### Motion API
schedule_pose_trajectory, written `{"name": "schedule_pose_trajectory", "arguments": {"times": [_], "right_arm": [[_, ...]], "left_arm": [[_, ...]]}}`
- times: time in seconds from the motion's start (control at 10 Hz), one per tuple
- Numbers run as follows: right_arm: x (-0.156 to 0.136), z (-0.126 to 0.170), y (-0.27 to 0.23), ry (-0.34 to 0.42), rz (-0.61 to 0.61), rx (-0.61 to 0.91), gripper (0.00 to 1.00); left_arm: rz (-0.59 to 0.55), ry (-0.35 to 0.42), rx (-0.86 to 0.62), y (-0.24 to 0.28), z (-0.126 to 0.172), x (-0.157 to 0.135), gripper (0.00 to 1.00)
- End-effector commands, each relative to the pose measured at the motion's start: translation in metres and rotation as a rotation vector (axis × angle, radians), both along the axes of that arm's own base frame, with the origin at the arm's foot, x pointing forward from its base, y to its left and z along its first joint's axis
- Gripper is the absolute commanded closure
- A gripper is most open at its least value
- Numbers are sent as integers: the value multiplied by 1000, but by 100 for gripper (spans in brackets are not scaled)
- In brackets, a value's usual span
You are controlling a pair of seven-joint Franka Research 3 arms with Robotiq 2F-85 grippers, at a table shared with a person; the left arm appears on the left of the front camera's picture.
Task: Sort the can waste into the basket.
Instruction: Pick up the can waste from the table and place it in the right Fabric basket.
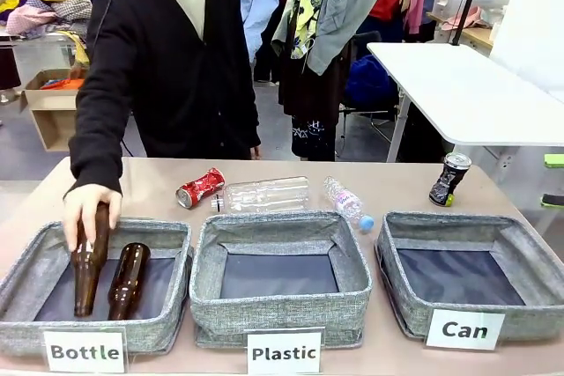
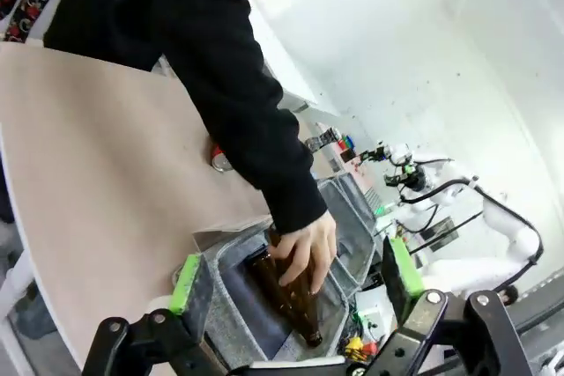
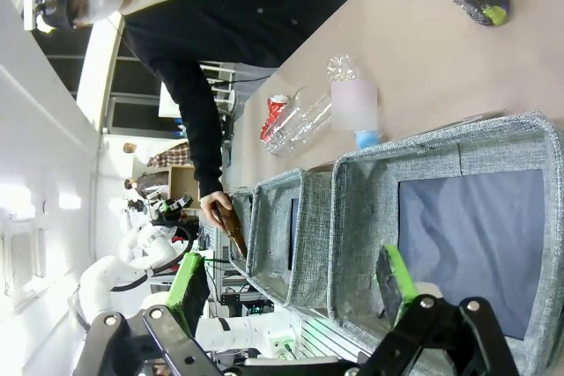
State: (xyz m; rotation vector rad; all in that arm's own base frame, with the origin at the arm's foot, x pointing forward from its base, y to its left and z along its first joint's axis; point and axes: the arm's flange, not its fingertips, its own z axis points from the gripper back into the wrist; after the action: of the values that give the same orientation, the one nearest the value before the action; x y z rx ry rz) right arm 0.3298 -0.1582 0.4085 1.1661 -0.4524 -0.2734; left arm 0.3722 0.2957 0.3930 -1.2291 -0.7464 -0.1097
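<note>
On the table, along its near edge, three grey woven-fabric bins stand in a row. Each is fronted by a white card in black print, reading from the robot's left: "Bottle", "Plastic", "Can".

Bottle bin — holds two brown glass bottles. The first brown bottle lies on the dark lining. The second brown bottle stands steeply tilted beside it, neck down, its body gripped by the person's hand.

Plastic bin — the dark lining shows across its whole floor.

Can basket — at the robot's right end, lining likewise exposed.

Behind the bins, on the table:
- The red can is crushed and lies on its side behind the Plastic bin's far left corner. Its white marks are not legible.
- The large clear bottle lies on its side just beside the red can.
- The small clear bottle has a blue cap that points at the Plastic bin's far right corner.
- The black can has a silver top and a green detail at its base. It sits tilted behind the Can basket, outside it, and its print is not legible.

The left gripper hangs off to the left of the Bottle bin with its jaws spread wide, holding nothing. The right gripper hangs above the Can basket's rim, jaws equally wide, holding nothing.
</note>
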Motion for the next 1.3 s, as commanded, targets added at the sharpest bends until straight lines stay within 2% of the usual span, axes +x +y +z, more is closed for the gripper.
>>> {"name": "schedule_pose_trajectory", "arguments": {"times": [0.0,0.4,0.9,1.0,1.1,1.2], "right_arm": [[0,1,-1,-19,3,7,0],[0,1,-1,-19,3,7,0],[0,1,-1,-19,3,7,0],[0,1,-1,-19,3,7,0],[0,1,-1,-19,3,7,0],[0,1,-1,-19,3,7,0]], "left_arm": [[-45,-36,140,-39,25,-3,0],[-102,-41,445,-132,66,17,0],[-107,-15,779,-259,80,65,0],[-124,11,794,-260,82,74,0],[-124,16,733,-247,84,76,0],[-43,15,713,-246,85,77,0]]}}
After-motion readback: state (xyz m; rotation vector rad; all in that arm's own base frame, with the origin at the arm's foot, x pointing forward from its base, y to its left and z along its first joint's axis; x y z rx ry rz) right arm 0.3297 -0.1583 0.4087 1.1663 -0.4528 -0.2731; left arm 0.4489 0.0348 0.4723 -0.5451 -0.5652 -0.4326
